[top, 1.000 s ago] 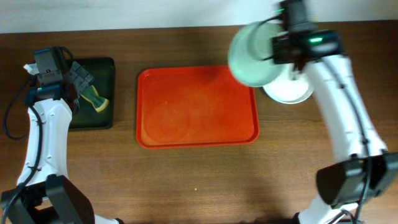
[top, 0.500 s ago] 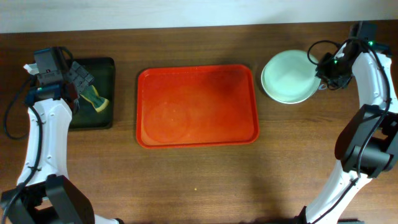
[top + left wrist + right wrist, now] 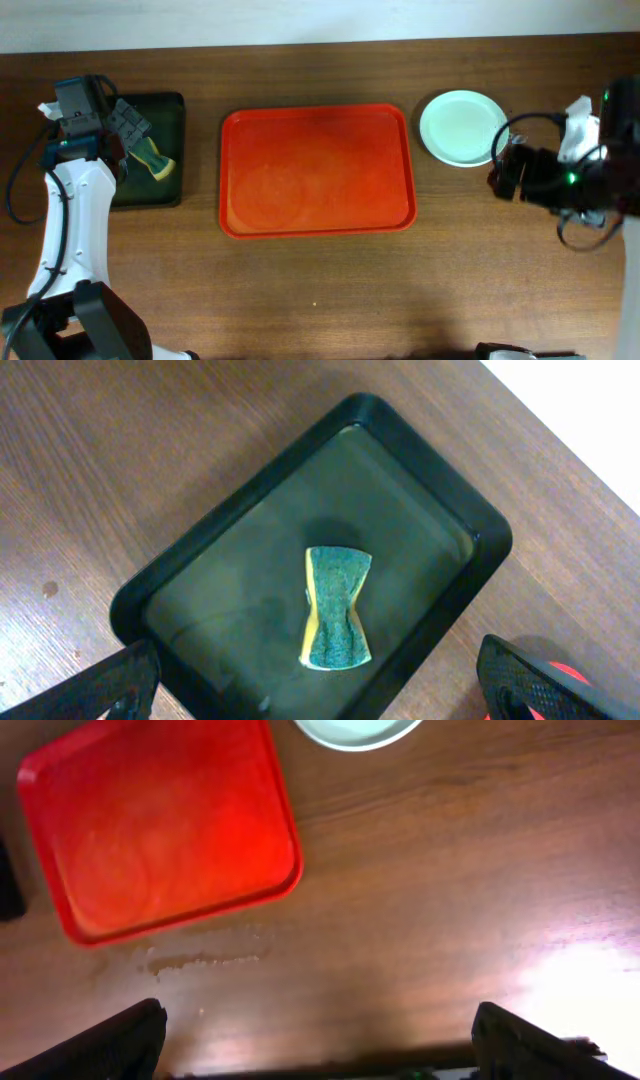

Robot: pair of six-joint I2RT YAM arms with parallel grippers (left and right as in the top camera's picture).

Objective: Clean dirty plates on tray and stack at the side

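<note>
Right of tray (image 3: 318,170), plates (image 3: 460,127) now stacked; right gripper (image 3: 320,1030) let go, backed off; left gripper (image 3: 320,660) spread; task looks done.

Table (image 3: 320,290) holds tray (image 3: 320,170), black tray (image 3: 166,122), seemingly stacked plates (image 3: 460,127).

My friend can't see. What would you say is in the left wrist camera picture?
A green and yellow sponge lies in the middle of a black tray on a wooden table. The left gripper is open, its dark fingers at the bottom corners.
</note>
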